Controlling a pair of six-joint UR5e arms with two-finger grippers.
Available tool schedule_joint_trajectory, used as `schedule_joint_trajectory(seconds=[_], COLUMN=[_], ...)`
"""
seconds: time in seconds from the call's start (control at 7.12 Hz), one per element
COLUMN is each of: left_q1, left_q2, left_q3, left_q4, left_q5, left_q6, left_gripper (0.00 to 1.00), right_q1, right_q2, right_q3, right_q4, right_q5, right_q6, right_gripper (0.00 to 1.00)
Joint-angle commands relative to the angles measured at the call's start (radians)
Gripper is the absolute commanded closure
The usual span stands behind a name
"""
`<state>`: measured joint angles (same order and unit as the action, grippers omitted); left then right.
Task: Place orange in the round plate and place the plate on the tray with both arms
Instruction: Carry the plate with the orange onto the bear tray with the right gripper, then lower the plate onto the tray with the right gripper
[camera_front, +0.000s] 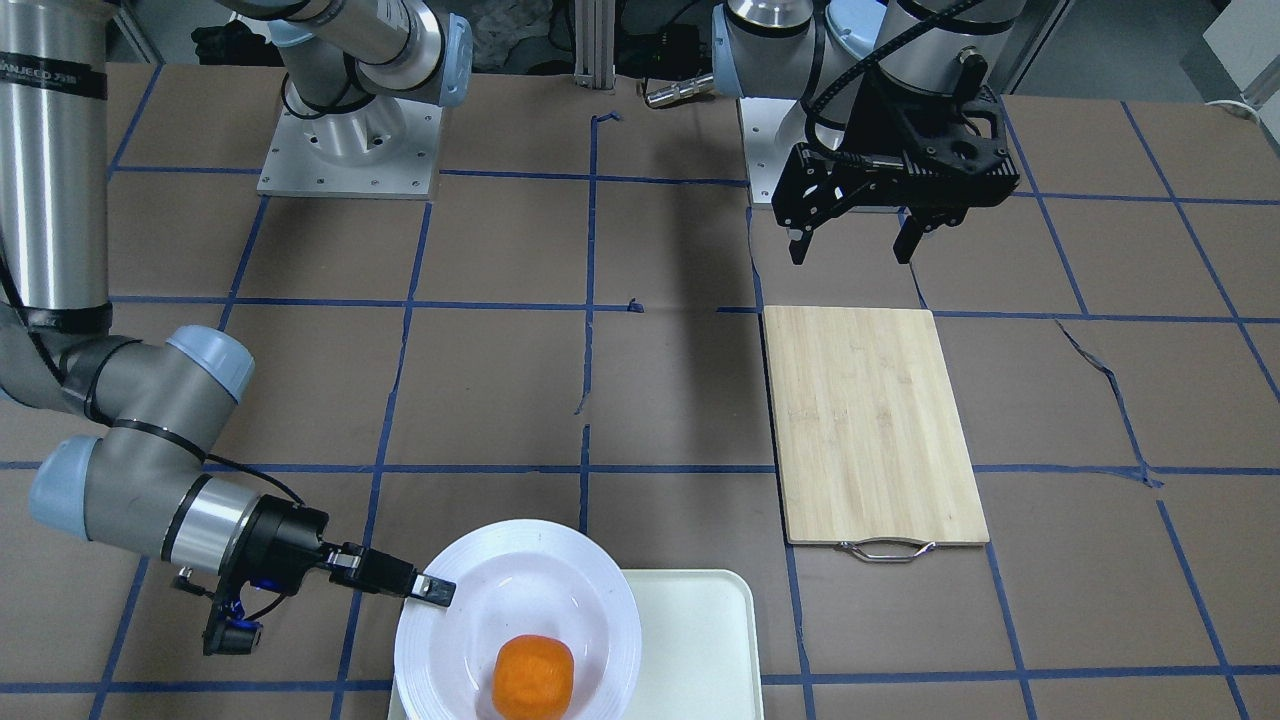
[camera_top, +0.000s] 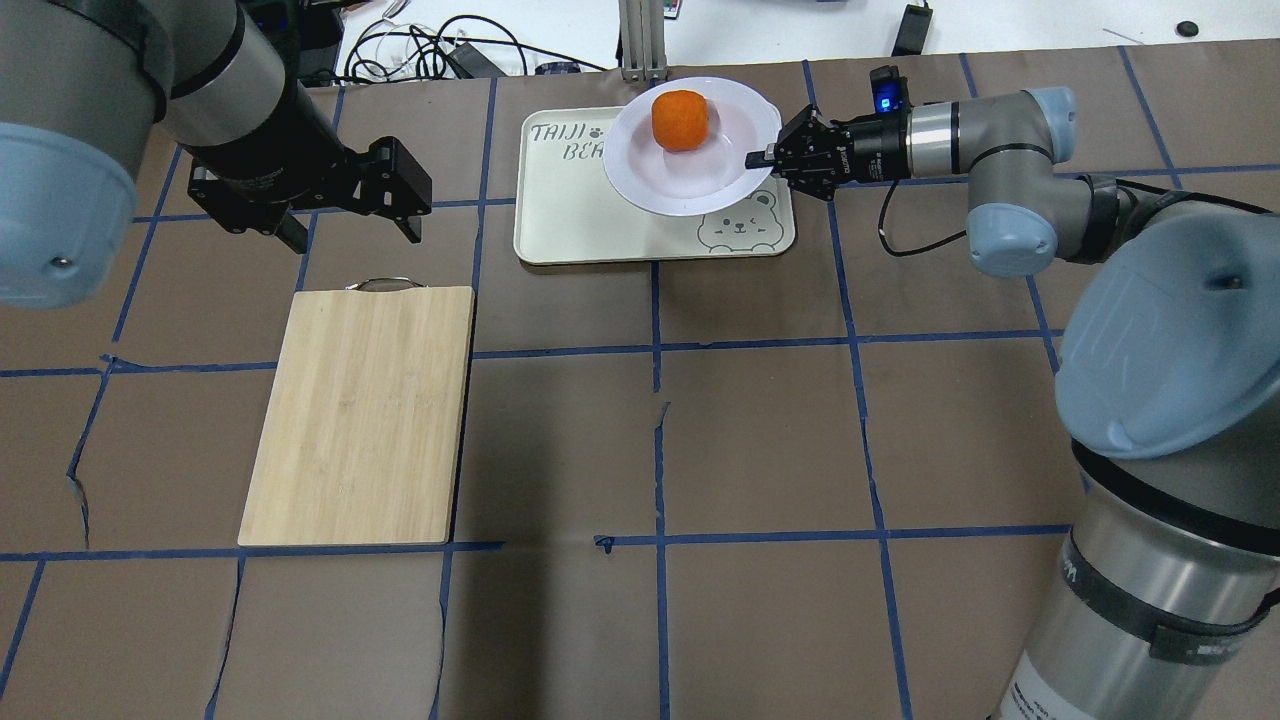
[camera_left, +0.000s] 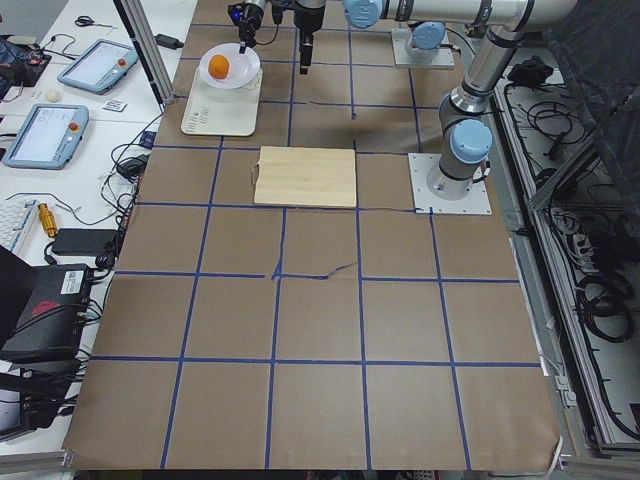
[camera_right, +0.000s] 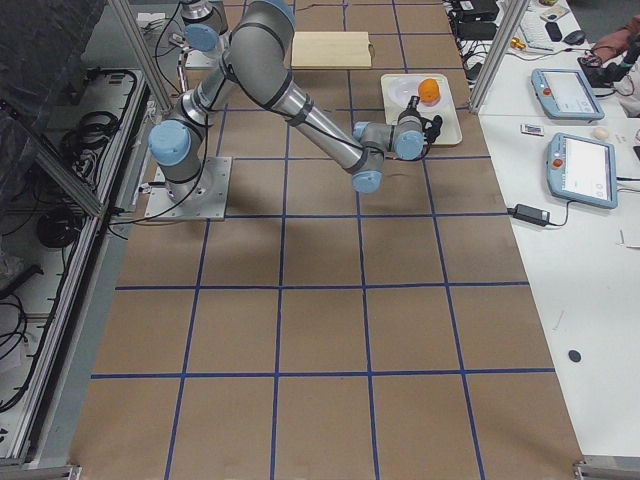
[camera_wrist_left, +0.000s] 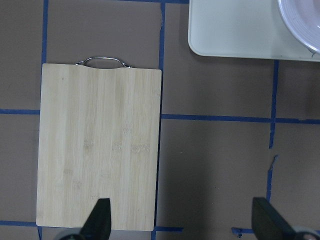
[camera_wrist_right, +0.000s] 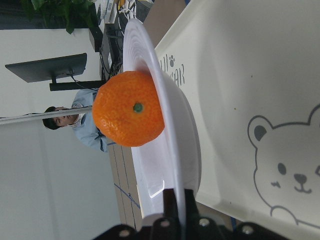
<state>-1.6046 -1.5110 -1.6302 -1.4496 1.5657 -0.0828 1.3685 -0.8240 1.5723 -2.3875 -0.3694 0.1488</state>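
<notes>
Right pincer (camera_top: 762, 158) clenched on round plate (camera_top: 640, 185) rim at its 4 o'clock. Done: orange (camera_top: 680, 120) in plate, plate over tray (camera_top: 600, 235), 1 o'clock corner; can't tell if resting. Remaining, I judge: settle, release. My left pincer (camera_top: 352, 230) hangs released.

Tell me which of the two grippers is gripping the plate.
The right gripper, shut on the rim of the round plate. The left gripper hangs open near the cutting board, holding nothing.
</notes>
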Motion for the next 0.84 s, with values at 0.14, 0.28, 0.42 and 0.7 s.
schedule_joint_trajectory(seconds=[0.14,0.28,0.42,0.7], left_q1=[0.0,0.0,0.0,0.0], left_q2=[0.005,0.005,0.005,0.006], left_q3=[-0.005,-0.005,-0.005,-0.005], left_q4=[0.0,0.0,0.0,0.0], left_q5=[0.001,0.001,0.001,0.002], left_q6=[0.0,0.0,0.0,0.0], left_gripper=[0.0,0.0,0.0,0.0], right_q1=[0.004,0.006,0.007,0.015], right_q2=[0.046,0.068,0.083,0.104], right_q3=[-0.025,-0.029,-0.029,-0.034], right_q4=[-0.007,-0.013,-0.013,-0.013], right_q5=[0.003,0.033,0.041,0.043], right_q6=[-0.009,-0.017,-0.037,-0.087], right_gripper=[1.0,1.0,1.0,0.99])
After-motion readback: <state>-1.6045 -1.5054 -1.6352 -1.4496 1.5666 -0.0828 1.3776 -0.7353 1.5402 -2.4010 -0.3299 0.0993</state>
